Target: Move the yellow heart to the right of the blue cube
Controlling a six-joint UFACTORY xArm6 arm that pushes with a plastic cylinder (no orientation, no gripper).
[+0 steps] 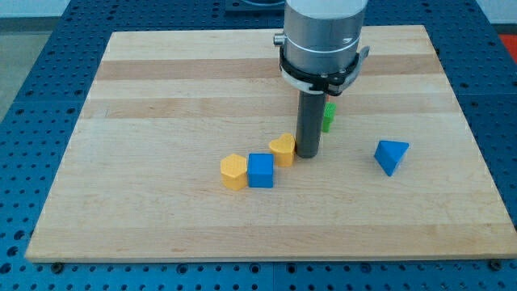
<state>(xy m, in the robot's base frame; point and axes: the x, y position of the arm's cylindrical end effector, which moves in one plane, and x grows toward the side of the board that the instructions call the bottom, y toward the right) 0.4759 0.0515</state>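
Camera view: wooden board point(161, 73) on a blue pegboard. My tip point(308, 153) sits on the board, touching or just beside the right side of the yellow heart point(283, 149). No hand or jaws on this rig; the end is a bare rod and holds nothing, it only pushes.

The heart lies just up and right of the blue cube point(261, 170), near its upper right corner, close enough that I cannot tell whether they touch. A yellow block point(234, 171), roughly hexagonal, sits against the cube's left face. The blue triangle point(391, 154) lies well apart toward the view's right. A green block point(327, 116) is mostly hidden behind the rod; shape not readable.

Judgement on placement: with the tip on the heart's right side, the push direction reads as leftward and down, toward the cube. The heart is already to the cube's right but a little high; a small further nudge toward the view's bottom would seat it squarely beside the cube.

Heart orientation: lobes toward the view's top, point toward the bottom. The block looks compact, no clear long axis.
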